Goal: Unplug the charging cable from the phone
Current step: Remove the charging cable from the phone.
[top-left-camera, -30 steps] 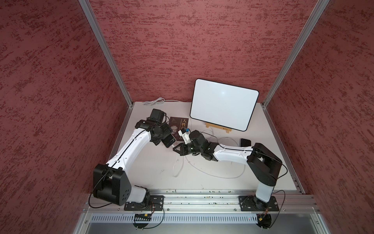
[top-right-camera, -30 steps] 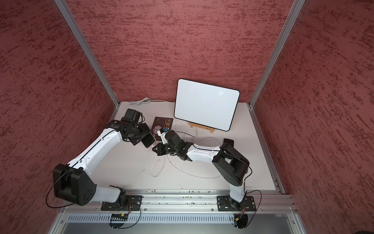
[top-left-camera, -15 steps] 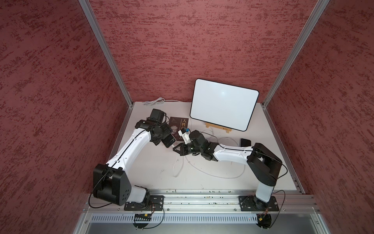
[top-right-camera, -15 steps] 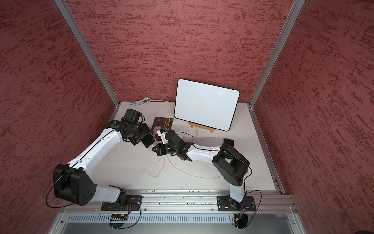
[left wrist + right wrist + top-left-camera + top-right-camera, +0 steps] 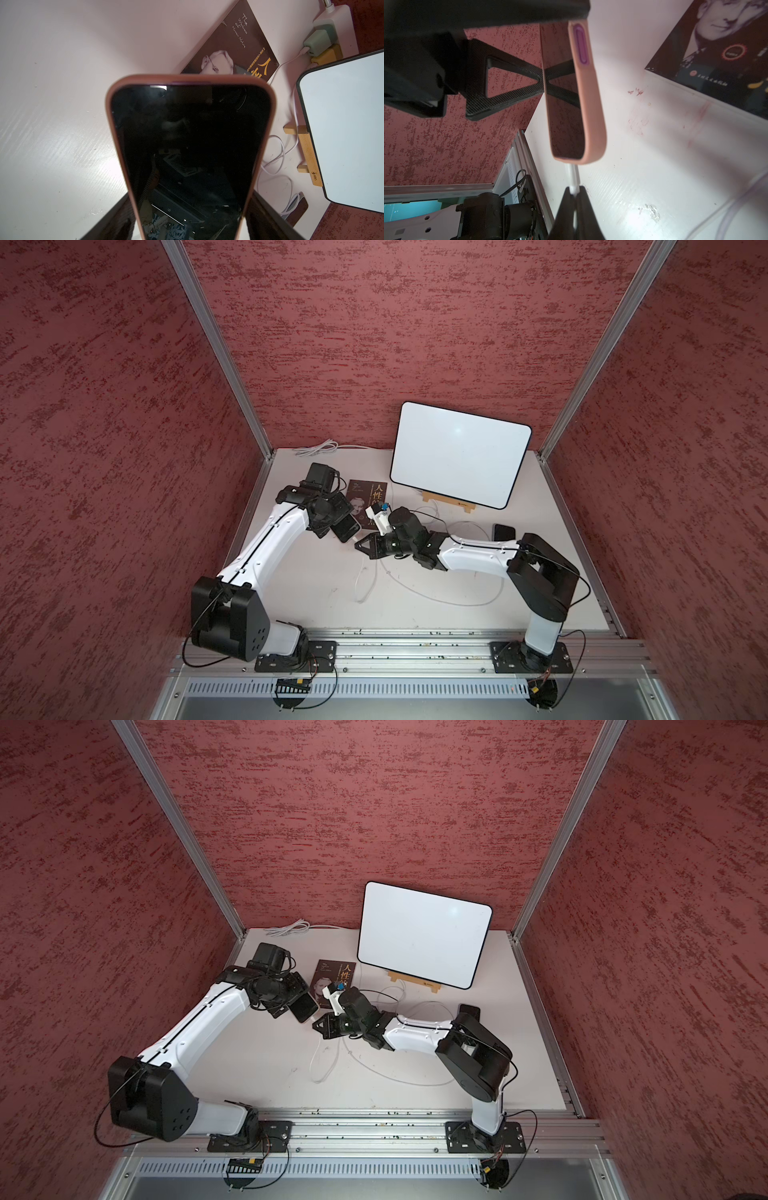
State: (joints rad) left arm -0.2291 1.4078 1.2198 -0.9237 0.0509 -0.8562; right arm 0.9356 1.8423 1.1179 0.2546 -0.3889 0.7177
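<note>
**Right claw clamped on the plug, left claw gripping the phone**

We see the right claw's jaws pinched shut on the white plug end of the charging cable, right where it enters the phone's bottom edge. The left claw stands wide, its fingers pressed against both sides of the pink-cased phone, whose screen is dark. The phone hangs between the two arms, just in front of a dark book. Cable slack loops over the table. Farther back, a whiteboard leans on a wooden stand.
</note>
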